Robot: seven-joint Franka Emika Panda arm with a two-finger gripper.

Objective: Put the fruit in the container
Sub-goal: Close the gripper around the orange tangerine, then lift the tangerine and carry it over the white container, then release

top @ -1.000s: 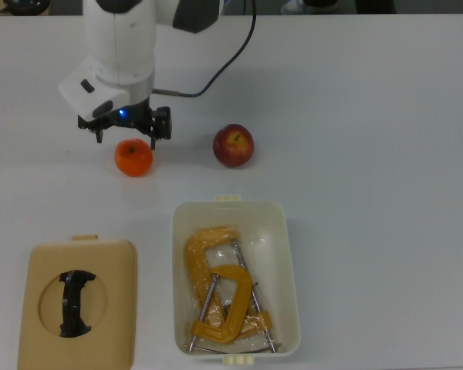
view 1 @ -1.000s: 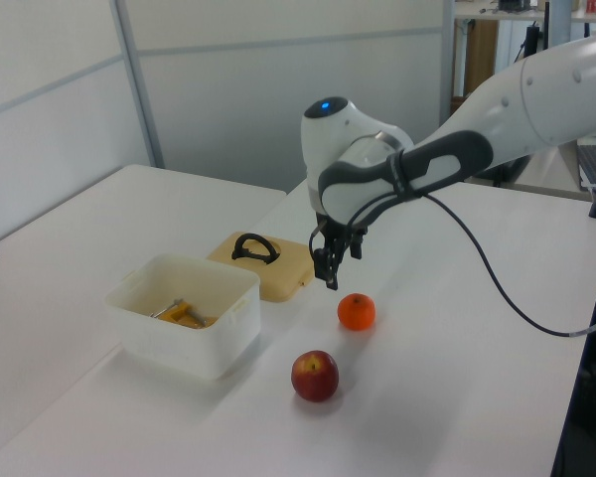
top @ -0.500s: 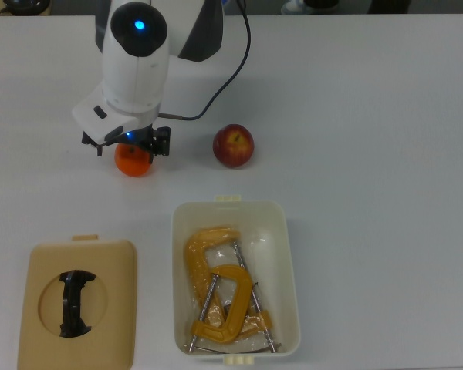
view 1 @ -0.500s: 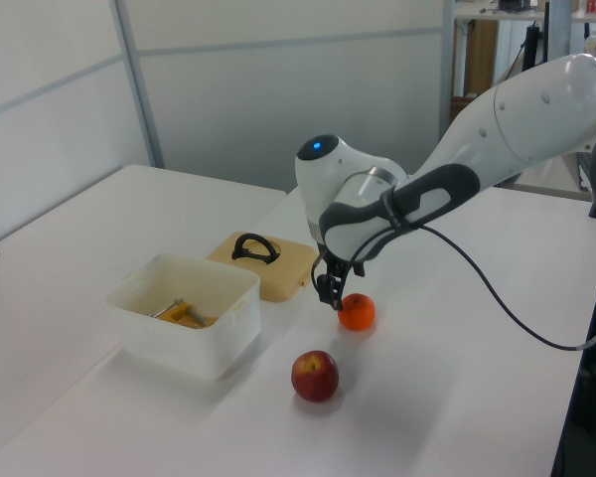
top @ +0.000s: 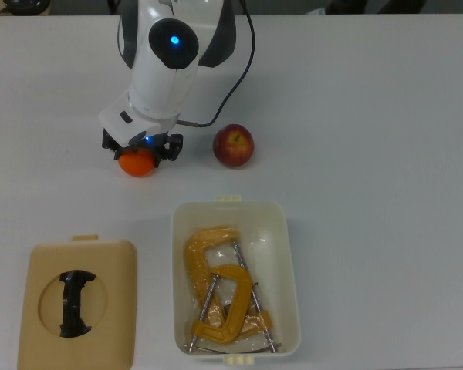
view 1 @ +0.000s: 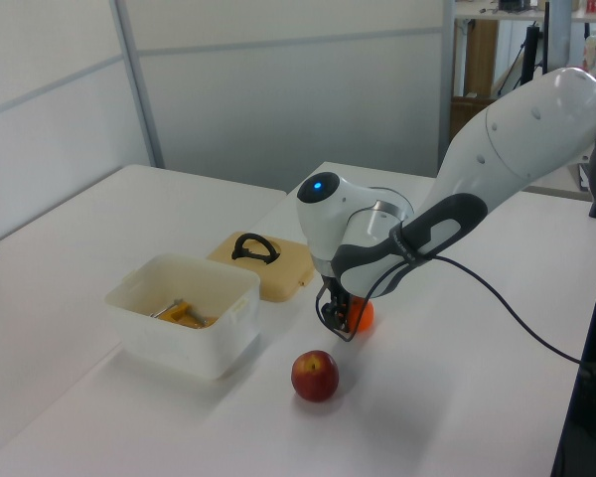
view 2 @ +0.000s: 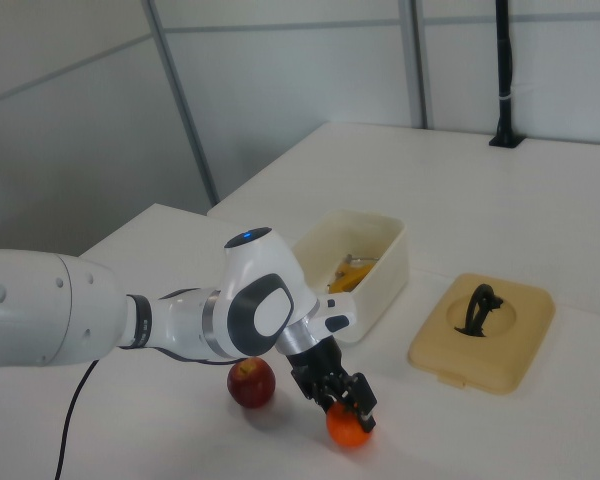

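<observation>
The orange mandarin [top: 137,166] lies on the white table, with the dark red apple [top: 233,146] to its right in the top view. My gripper [top: 141,151] is lowered over the mandarin and stands open, one finger on each side of it. From the left view the gripper [view 1: 339,320] hides part of the mandarin [view 1: 365,316], and the apple [view 1: 315,376] lies nearer the camera. Seen from the right view, the gripper [view 2: 346,402] sits on top of the mandarin [view 2: 348,432]. The cream-white container [top: 290,262] stands below both fruits in the top view.
Orange-yellow metal clamps [top: 220,293] lie inside the container. A flat tan lid [top: 108,266] with a black handle rests at the top view's lower left. A black cable [top: 243,54] trails from the arm across the table behind the apple.
My gripper has moved from just behind the mandarin down over it, so its fingers now straddle the fruit. The apple and container have not moved.
</observation>
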